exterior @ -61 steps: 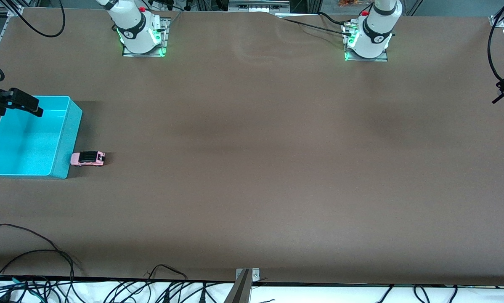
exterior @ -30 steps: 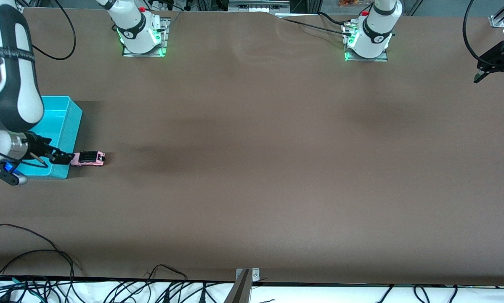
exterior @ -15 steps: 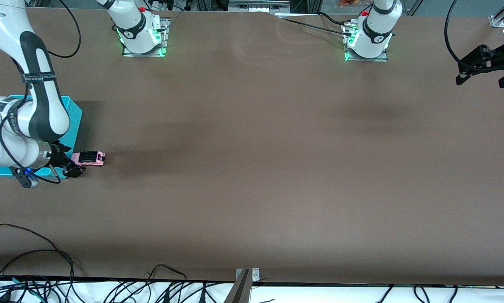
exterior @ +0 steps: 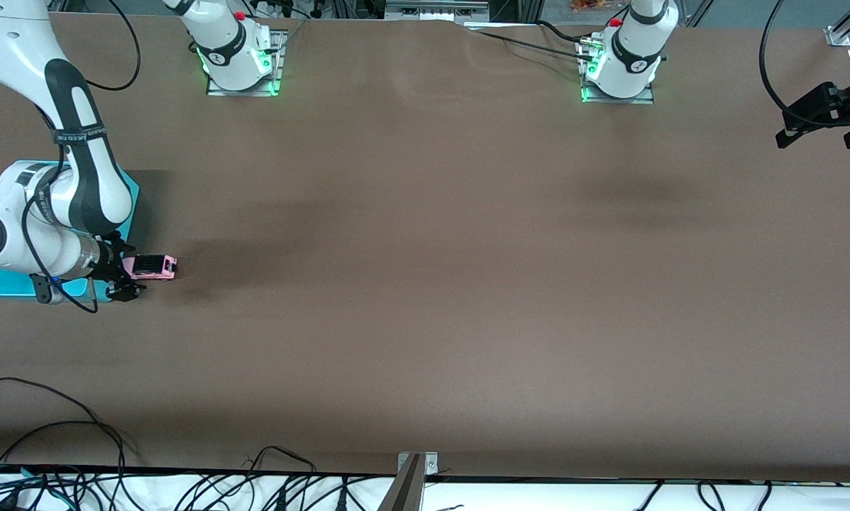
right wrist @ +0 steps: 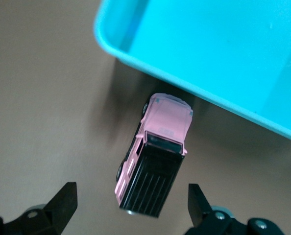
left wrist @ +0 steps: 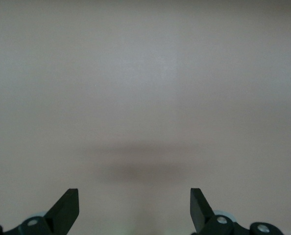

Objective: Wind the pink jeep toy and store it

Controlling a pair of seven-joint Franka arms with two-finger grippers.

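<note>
At the frame's left edge, the right gripper [exterior: 128, 278] hovered low, jaws spread, over the jeep [exterior: 154, 267], which sat on the tabletop [exterior: 425, 284] beside the bin [exterior: 131, 191]. The left gripper [exterior: 819, 128] waited upper right, jaws spread. Nothing looked grasped yet; winding and storing remained.

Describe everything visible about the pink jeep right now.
The jeep is a tiny light-pink toy car with a black ribbed rectangular roof and dark wheels, plastic by the look of it. It stands upright on its wheels on the brown table, right beside the turquoise bin; contact with the bin is unclear. The right gripper, open, hangs over it with fingers apart, not touching.
</note>
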